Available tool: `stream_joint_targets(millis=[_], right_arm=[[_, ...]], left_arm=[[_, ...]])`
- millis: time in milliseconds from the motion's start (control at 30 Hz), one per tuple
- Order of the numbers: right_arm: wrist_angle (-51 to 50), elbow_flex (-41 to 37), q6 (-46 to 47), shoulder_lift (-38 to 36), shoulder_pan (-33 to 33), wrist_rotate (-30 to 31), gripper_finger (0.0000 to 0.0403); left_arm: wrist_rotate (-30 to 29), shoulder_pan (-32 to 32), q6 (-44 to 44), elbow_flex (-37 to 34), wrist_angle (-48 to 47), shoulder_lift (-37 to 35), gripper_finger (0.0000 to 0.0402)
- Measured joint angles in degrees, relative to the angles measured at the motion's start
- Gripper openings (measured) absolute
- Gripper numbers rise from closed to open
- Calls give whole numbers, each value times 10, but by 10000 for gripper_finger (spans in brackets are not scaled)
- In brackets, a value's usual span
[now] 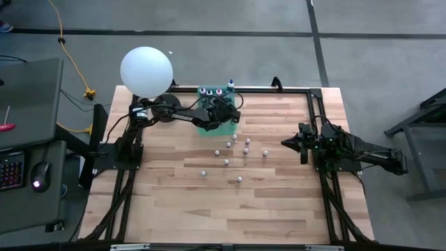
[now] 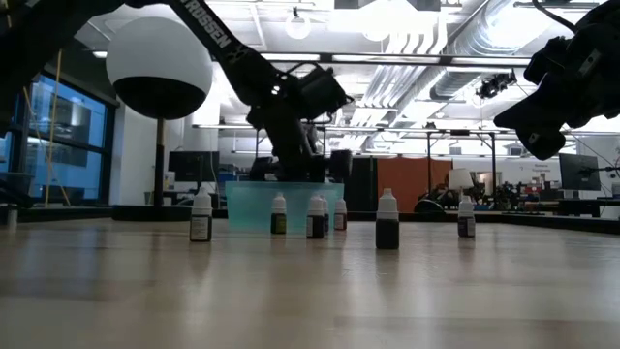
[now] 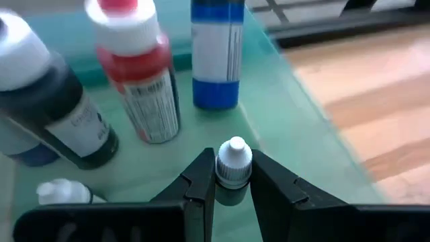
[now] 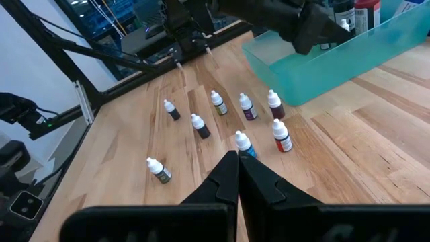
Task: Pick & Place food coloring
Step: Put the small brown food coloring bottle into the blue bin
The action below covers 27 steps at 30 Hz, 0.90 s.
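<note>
Looking past the left claw (image 3: 233, 195), we see only the white cap and upper body of the small bottle (image 3: 233, 165) it grips; the lower part is hidden between the fingers. Just beyond the claw, in the green tray (image 3: 269, 101), stand a red bottle (image 3: 144, 87), a blue-banded bottle (image 3: 216, 54) cut off at the top, and a dark bottle (image 3: 57, 111); another white cap (image 3: 64, 192) shows beside the claw, its body cut off. The right claw (image 4: 237, 176) waits at the bench's (image 1: 279, 209) right side, fingers pressed together, holding nothing. Ahead of it nine little bottles (image 4: 243, 144) stand loose on the wood, short of the tray.
</note>
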Motion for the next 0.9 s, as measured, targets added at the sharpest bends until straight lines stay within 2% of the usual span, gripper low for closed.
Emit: stream_joint_targets(millis=[300, 533, 733, 900], right_arm=[[0, 0, 0, 0, 0, 0, 0], [0, 0, -1, 0, 0, 0, 0], [0, 0, 0, 0, 0, 0, 0], [0, 0, 0, 0, 0, 0, 0]], left_arm=[[14, 0, 19, 0, 20, 15, 71], [9, 0, 92, -1, 66, 16, 103], [13, 0, 90, -1, 63, 16, 128], [13, 0, 92, -1, 63, 16, 133]])
